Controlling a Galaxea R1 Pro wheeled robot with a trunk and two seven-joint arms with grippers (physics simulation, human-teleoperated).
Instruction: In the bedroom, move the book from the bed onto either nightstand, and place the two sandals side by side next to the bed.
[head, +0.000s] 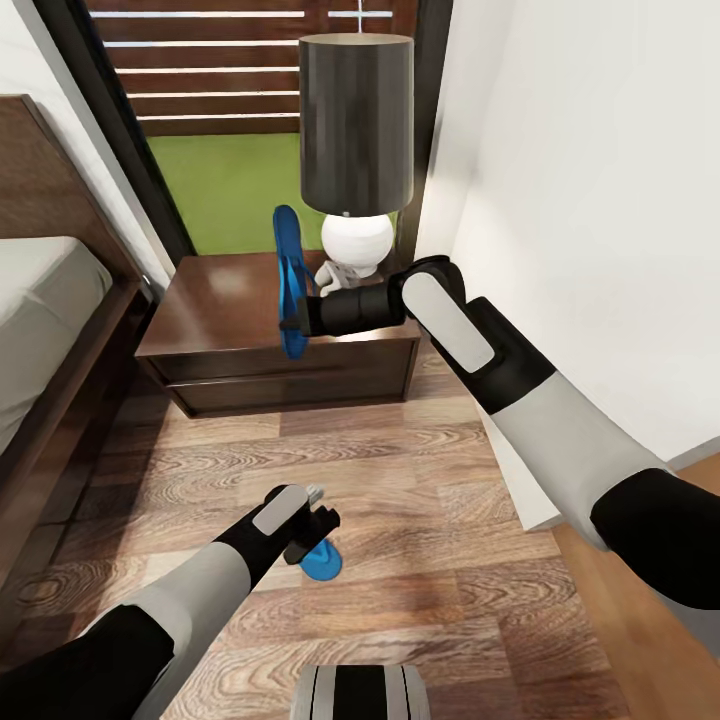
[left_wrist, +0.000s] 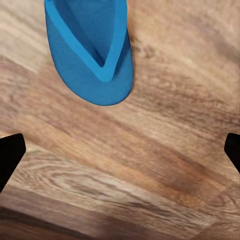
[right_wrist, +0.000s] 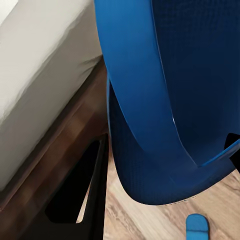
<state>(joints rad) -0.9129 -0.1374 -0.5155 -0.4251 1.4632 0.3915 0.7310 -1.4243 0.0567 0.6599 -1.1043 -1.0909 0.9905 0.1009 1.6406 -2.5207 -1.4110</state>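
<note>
Your right gripper (head: 290, 325) has its jaws pinching one blue sandal (head: 289, 280) on edge above the nightstand (head: 220, 320), at 12 o'clock. Your left gripper (head: 318, 525) hovers with jaws spread over the other sandal (left_wrist: 92, 50), flat on the floor (head: 420, 520). The bed (head: 40, 300) lies at 9 o'clock.

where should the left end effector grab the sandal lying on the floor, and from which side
Probably from straight above. The sandal on the floor lies flat, strap side up, on the wood planks, so its thin edges offer little to pinch. The raised thong strap near the rounded toe looks like the best hold. The left end effector hangs open just past that toe.
</note>
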